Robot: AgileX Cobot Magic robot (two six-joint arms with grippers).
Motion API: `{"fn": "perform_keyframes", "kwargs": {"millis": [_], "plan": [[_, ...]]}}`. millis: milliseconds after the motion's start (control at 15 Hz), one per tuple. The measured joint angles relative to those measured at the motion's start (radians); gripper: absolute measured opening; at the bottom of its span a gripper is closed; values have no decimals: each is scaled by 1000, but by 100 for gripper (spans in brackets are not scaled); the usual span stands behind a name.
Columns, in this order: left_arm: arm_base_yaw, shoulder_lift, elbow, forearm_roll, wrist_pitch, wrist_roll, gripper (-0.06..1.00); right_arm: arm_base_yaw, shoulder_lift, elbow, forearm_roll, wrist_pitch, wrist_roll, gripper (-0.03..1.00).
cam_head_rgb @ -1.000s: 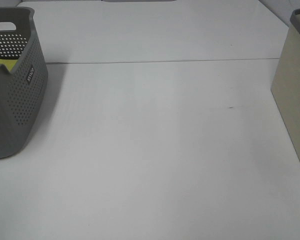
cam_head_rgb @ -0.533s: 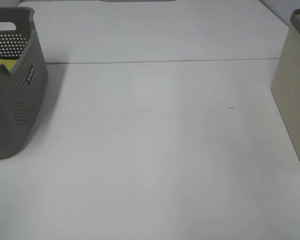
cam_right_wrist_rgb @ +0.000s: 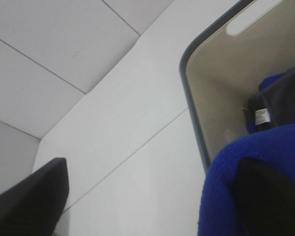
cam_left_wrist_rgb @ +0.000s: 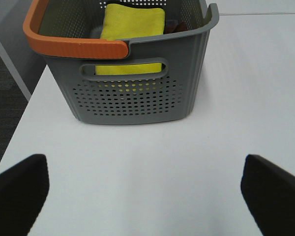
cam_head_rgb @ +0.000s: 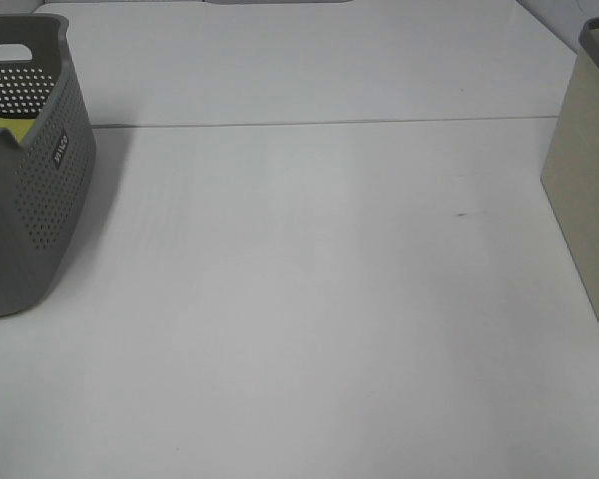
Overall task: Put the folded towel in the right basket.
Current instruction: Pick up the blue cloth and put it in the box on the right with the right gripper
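In the right wrist view a blue folded towel (cam_right_wrist_rgb: 250,182) lies against one finger of my right gripper (cam_right_wrist_rgb: 152,189), above the open top of the beige right basket (cam_right_wrist_rgb: 189,93). The jaws stand wide apart. More blue cloth and a grey labelled item (cam_right_wrist_rgb: 278,105) lie inside that basket. My left gripper (cam_left_wrist_rgb: 145,169) is open and empty above the table, in front of the grey perforated basket (cam_left_wrist_rgb: 132,93) with an orange handle (cam_left_wrist_rgb: 73,46), which holds a yellow towel (cam_left_wrist_rgb: 132,22). Neither gripper shows in the exterior view.
In the exterior view the grey basket (cam_head_rgb: 30,200) stands at the left edge and the beige basket (cam_head_rgb: 584,190) at the right edge of the white table (cam_head_rgb: 309,299). A seam (cam_head_rgb: 329,124) crosses the table at the back.
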Motion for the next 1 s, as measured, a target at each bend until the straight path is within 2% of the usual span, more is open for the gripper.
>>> {"fn": "perform_keyframes", "kwargs": {"millis": [200, 333, 533, 667, 1000], "plan": [[0, 0, 0, 0, 0, 0, 99, 1, 0, 0, -29, -36, 3, 86], [0, 0, 0, 0, 0, 0, 99, 1, 26, 0, -99, -29, 21, 86], [0, 0, 0, 0, 0, 0, 99, 1, 80, 0, -315, -7, 181, 86], [0, 0, 0, 0, 0, 0, 99, 1, 69, 0, -412, -8, 249, 86], [0, 0, 0, 0, 0, 0, 99, 1, 33, -23, -484, -40, 293, 84]]}}
